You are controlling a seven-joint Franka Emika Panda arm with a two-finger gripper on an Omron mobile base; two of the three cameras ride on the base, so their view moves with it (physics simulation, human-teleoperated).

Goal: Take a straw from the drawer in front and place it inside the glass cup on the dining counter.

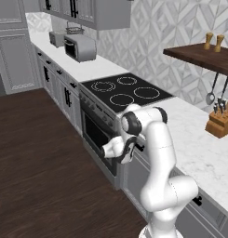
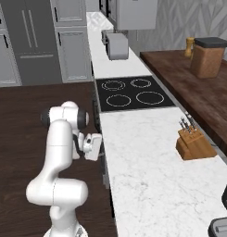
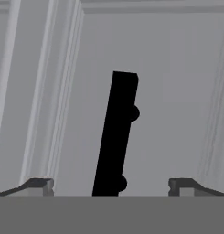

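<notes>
The drawer (image 3: pixel 131 91) I want is shut: in my hand view its flat grey panel takes up the middle of the frame, and its black handle (image 3: pixel 117 137) stands as a slightly tilted bar just left of centre. My claw (image 3: pixel 111 185) is spread wide and holds nothing; the two fingertips (image 3: pixel 40 185) sit at the lower left and lower right of that frame with the handle between them, and I cannot tell whether they touch it yet. I judge the straw to be inside the closed drawer, though I cannot confirm that

So I judge the task barely begun: nothing is pulled open, and the straw still has to be fetched and carried to the glass cup on the dining counter

The left base view puts my claw (image 1: pixel 134 146) at mid-frame against the grey cabinet front, just right of the dark oven door (image 1: pixel 99 132) and below the black cooktop (image 1: pixel 124 90). The right base view adds the marble worktop (image 2: pixel 147 171) running down the frame, with a wooden knife block (image 2: pixel 193 146) at the right; there my claw (image 2: pixel 100 146) is edge-on to the cabinet, so the handle is hidden
</notes>
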